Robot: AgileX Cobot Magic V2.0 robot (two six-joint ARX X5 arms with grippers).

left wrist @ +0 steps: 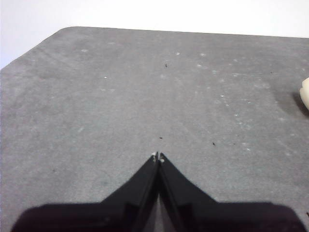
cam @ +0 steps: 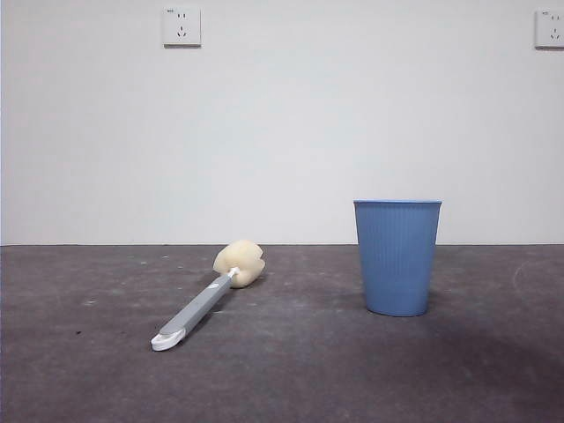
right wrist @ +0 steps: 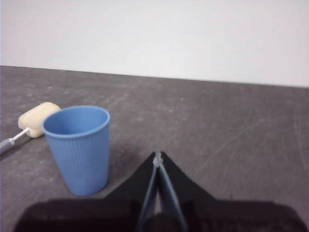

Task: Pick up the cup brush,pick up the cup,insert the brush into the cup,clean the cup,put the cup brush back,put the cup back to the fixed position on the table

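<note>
The cup brush (cam: 204, 298) lies flat on the table (cam: 291, 379) left of centre, its cream sponge head (cam: 239, 263) toward the wall and its white handle tip toward the camera. To its right the blue ribbed cup (cam: 397, 256) stands upright and empty. Neither gripper shows in the front view. In the left wrist view my left gripper (left wrist: 158, 156) is shut over bare table, with only an edge of the sponge head (left wrist: 304, 92) at the side. My right gripper (right wrist: 158, 155) is shut and holds nothing, a short way from the cup (right wrist: 79, 145), with the brush (right wrist: 30, 121) beyond it.
A plain white wall with two sockets (cam: 181, 26) runs behind the table. The table's rounded corner and far edge (left wrist: 67, 30) show in the left wrist view. Pale specks and scuffs mark the surface.
</note>
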